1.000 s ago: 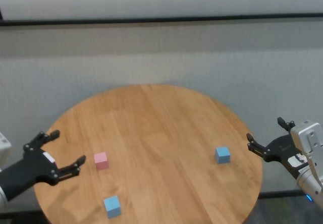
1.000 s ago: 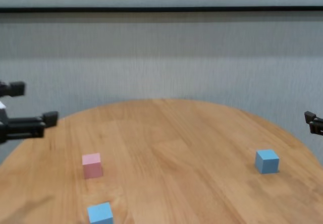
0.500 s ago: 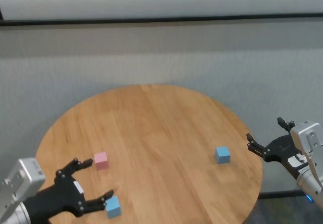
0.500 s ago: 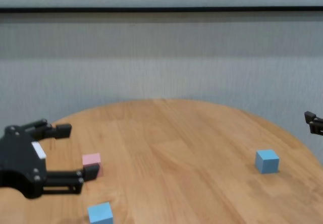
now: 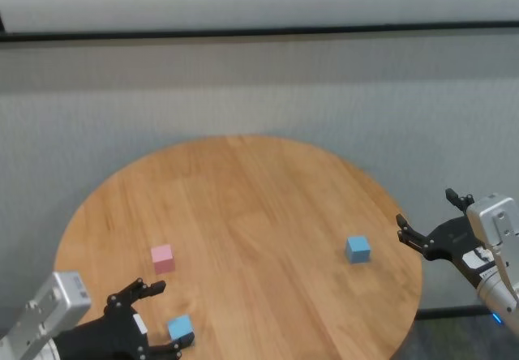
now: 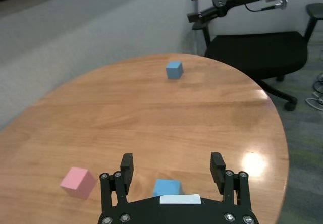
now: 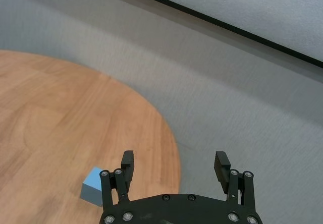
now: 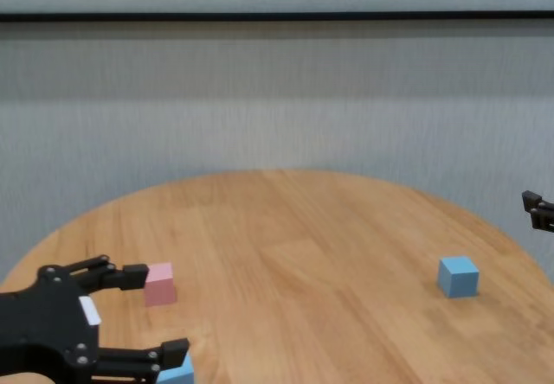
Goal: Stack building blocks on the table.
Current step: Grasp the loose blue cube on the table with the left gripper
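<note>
Left wrist view: left gripper (image 6: 171, 169) jaws wide, straddling near blue block (image 6: 167, 188) on tabletop (image 6: 151, 108). Looks light, rigid, matte; pinch opposite flat sides. Right gripper (image 5: 432, 223) parked, jaws spread.

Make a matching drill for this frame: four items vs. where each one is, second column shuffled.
Items:
1. pink block
2. near blue block
3. far blue block
4. right gripper

Places:
A. between the open fingers of the left gripper
B. off the table edge, open, holding nothing
C. on the table's right side, alone
D. on the table's left side, beyond the left gripper

Pairs: 1-D, 2-A, 3-C, 4-B
</note>
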